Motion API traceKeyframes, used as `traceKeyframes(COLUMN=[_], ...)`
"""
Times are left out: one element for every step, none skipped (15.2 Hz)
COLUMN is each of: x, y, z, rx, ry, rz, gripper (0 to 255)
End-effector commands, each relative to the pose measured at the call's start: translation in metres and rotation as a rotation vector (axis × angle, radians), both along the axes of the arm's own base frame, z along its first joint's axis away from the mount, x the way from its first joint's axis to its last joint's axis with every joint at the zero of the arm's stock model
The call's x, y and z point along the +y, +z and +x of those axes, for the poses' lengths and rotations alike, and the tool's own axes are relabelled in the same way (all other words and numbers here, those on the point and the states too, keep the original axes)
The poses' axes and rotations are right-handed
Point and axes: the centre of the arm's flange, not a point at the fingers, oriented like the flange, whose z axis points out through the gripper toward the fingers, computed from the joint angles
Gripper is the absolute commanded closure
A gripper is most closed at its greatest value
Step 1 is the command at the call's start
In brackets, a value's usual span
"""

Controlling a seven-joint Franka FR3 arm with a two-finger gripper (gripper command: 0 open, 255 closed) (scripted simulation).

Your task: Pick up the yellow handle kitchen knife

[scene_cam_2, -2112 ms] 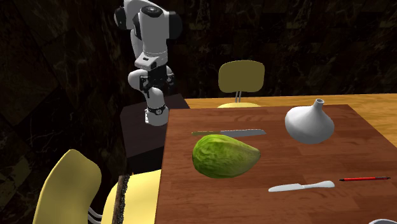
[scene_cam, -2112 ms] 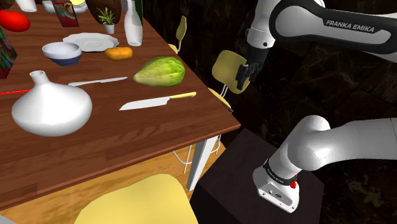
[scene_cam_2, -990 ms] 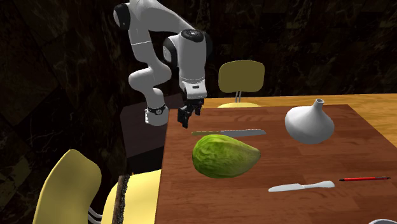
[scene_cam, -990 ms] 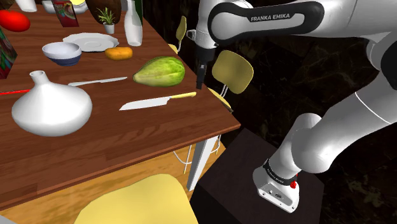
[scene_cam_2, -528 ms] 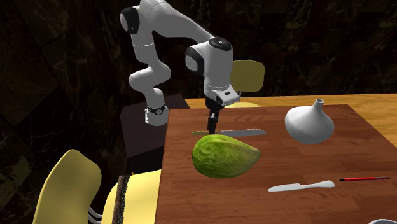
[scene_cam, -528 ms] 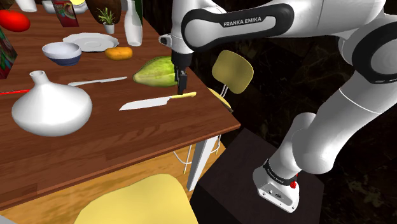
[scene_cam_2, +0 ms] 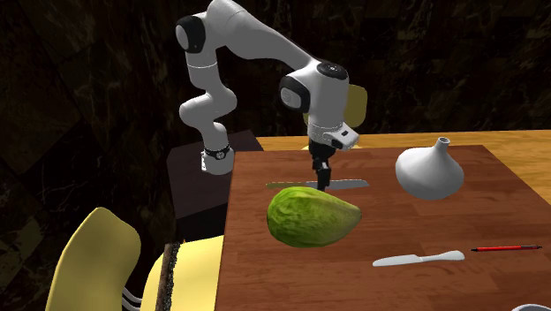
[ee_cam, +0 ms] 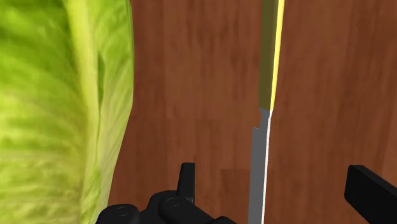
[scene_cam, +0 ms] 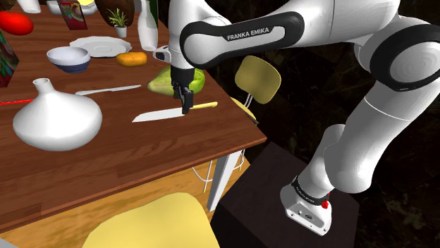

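The knife lies flat on the brown wooden table near its edge, with a grey blade and a yellow handle. In the second exterior view the knife lies just behind the green melon-like fruit. My gripper points down over the spot where blade meets handle, close to the table. In the wrist view the gripper is open, and its fingers stand apart on either side of the blade. The handle runs on ahead. Nothing is held.
The green fruit lies right behind the gripper. A white gourd-shaped vase, a grey knife, a red pencil, a bowl, a plate and an orange lump lie further in. A yellow chair stands beyond the table edge.
The arm has swung in from beyond the table edge, across the handle end, and come down over the knife where blade and handle meet. The knife has not moved.
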Motion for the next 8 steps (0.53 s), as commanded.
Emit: traceKeyframes(x=[0.002,0.002,0.002,0.002,0.002,0.002,0.002,0.002], y=[-0.011,-0.016,-0.021,-0.027,-0.030,-0.030,-0.030,-0.030], z=[0.001,0.001,0.001,0.001,0.001,0.001,0.001,0.001], rx=[-0.001,-0.001,-0.001,-0.001,-0.001,-0.001,-0.001,-0.001], ry=[0.005,0.005,0.005,0.005,0.005,0.005,0.005,0.005], rz=[0.001,0.001,0.001,0.001,0.001,0.001,0.001,0.001], gripper=[0,0,0,0,0,0,255,255])
